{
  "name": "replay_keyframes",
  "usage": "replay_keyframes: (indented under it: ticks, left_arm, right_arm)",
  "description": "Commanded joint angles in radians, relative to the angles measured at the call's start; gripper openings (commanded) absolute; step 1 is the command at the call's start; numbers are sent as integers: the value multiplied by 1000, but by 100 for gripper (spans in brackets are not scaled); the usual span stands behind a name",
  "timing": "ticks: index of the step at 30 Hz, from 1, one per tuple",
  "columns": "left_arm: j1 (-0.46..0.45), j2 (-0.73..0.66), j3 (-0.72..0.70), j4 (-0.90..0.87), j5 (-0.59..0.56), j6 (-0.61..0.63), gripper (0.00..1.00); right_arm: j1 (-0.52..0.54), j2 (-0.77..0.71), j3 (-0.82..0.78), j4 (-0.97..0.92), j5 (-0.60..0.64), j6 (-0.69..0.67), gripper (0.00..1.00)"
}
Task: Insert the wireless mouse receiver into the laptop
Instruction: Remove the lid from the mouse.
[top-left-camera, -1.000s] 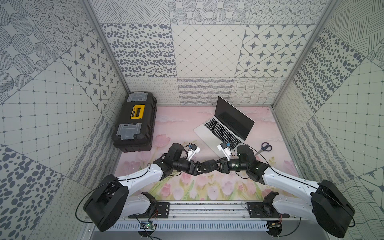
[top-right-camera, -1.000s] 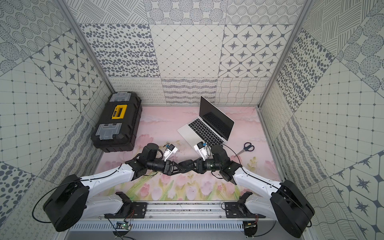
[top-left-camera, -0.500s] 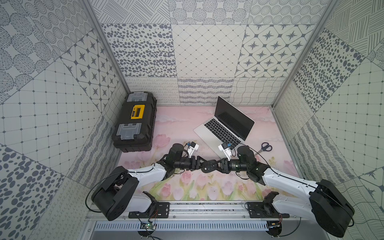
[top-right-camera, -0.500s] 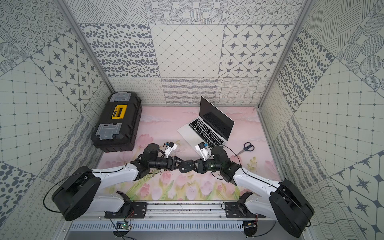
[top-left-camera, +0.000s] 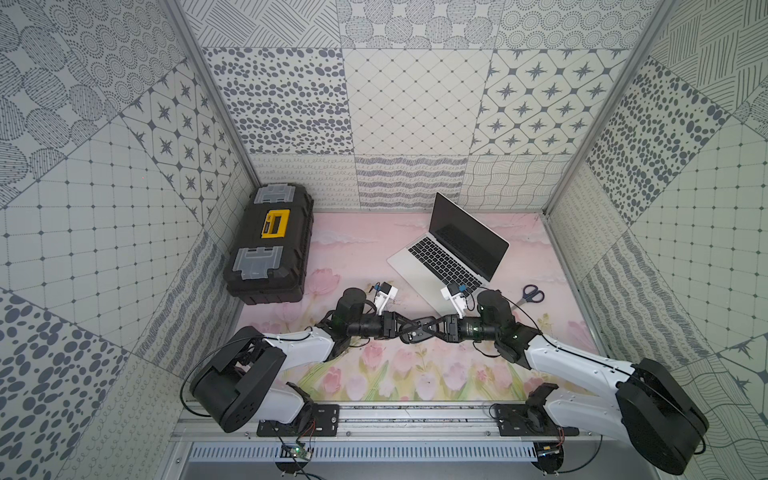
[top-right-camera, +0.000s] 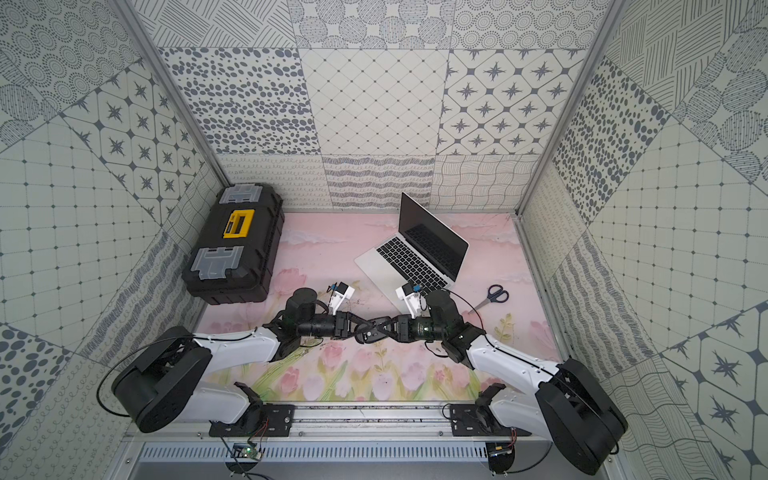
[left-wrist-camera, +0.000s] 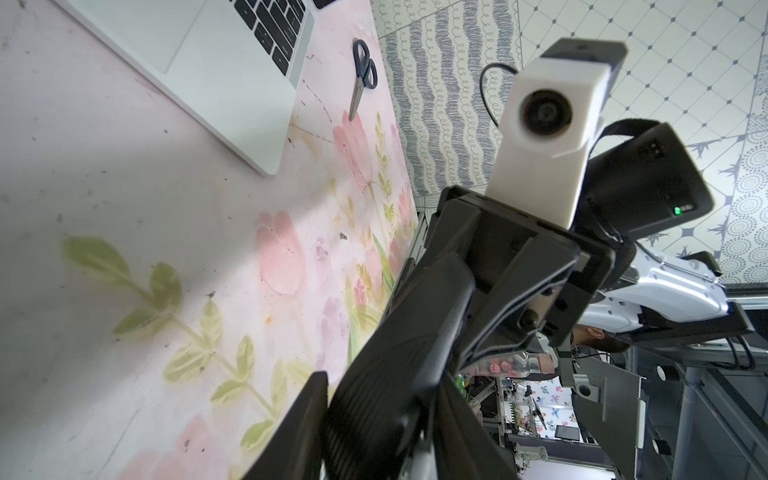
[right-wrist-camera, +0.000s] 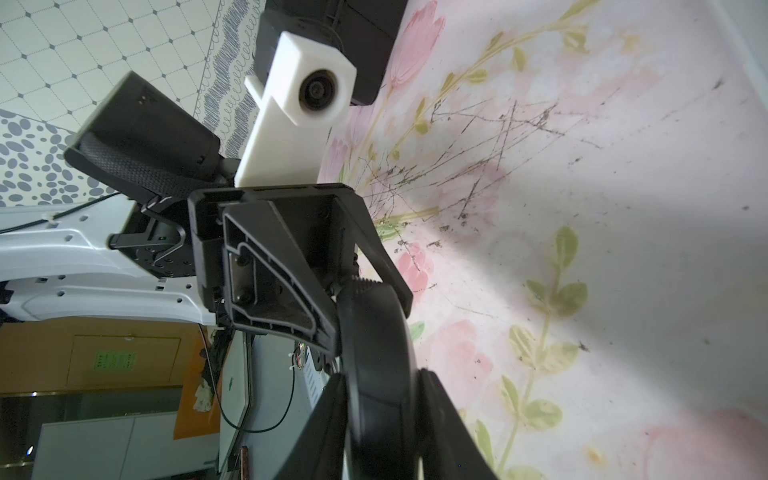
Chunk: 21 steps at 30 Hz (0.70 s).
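The right gripper (right-wrist-camera: 380, 376) is clamped on a black mouse (right-wrist-camera: 374, 324), one finger pressed flat against each side, holding it above the mat in the middle of the workspace. The left gripper (left-wrist-camera: 382, 384) faces it nose to nose, its jaws set narrow astride the mouse's other end. From these angles I cannot tell whether they pinch it or only bracket it. In a top view the two arms meet in one line across the near half of the floral mat (top-left-camera: 365, 249). The wireless mouse receiver is too small or too hidden to pick out. The laptop (top-left-camera: 419, 268) stands open, turned at an angle, just beyond the right gripper's wrist. Blue-handled scissors (top-left-camera: 530, 296) lie to its right, and a black-and-yellow toolbox (top-left-camera: 270, 245) sits at the far left.
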<state>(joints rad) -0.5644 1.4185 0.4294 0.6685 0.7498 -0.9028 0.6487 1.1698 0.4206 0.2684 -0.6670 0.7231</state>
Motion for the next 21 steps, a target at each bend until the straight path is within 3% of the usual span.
replay_keyframes:
  ticks: [1,12,18,21]
  left_arm:
    - [11,17,-14,67,-11,15,58]
    - [15,23,2,-48,-138,231,89]
    - [15,-74,65,-225,-100,320,92]
    - [16,-128,130,-415,-54,409,94]
  right_arm:
    - [-2,28,-12,81,5,-46,16]
    - [-70,54,-5,30,-5,-116,16]
    - [-93,30,43,-92,-91,-206,18]
    - [-93,24,84,-166,-172,-254,19]
